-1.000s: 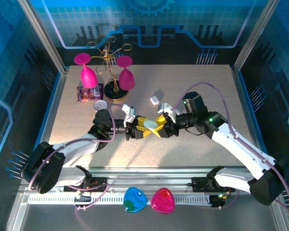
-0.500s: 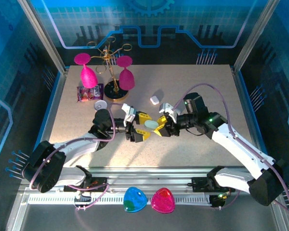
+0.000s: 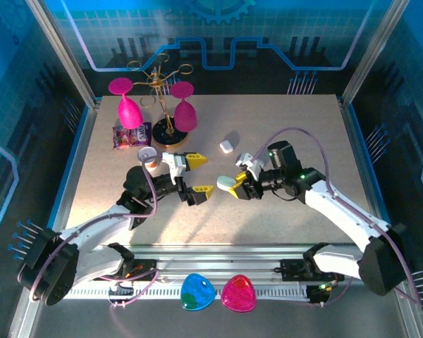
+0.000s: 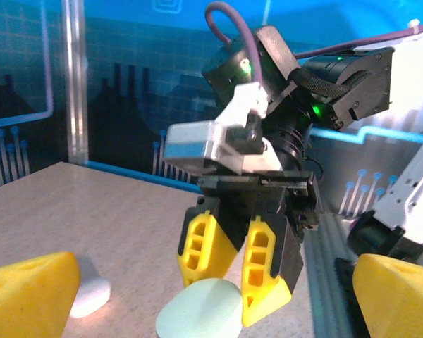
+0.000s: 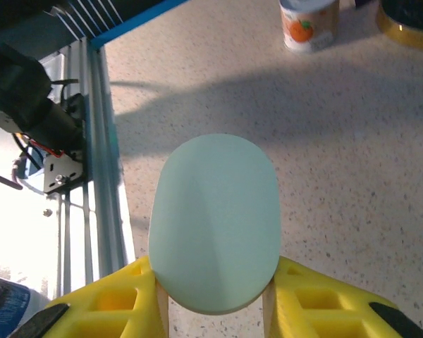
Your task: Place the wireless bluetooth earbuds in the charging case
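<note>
Pinching the mint case [image 5: 215, 222] in our right gripper [image 3: 233, 186].
We are judging it light, rigid, slick, best held across its sides; left gripper [image 3: 199, 175] is gaping.

No text is legible. The purple packet [image 3: 130, 135] has white lettering, possibly a brand, too small to read. The cup [image 5: 309, 24] label has an orange fruit picture.

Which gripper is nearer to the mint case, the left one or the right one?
The right. The right gripper is shut on the mint case. The left gripper is open, apart from it, to its left in the top view.
</note>
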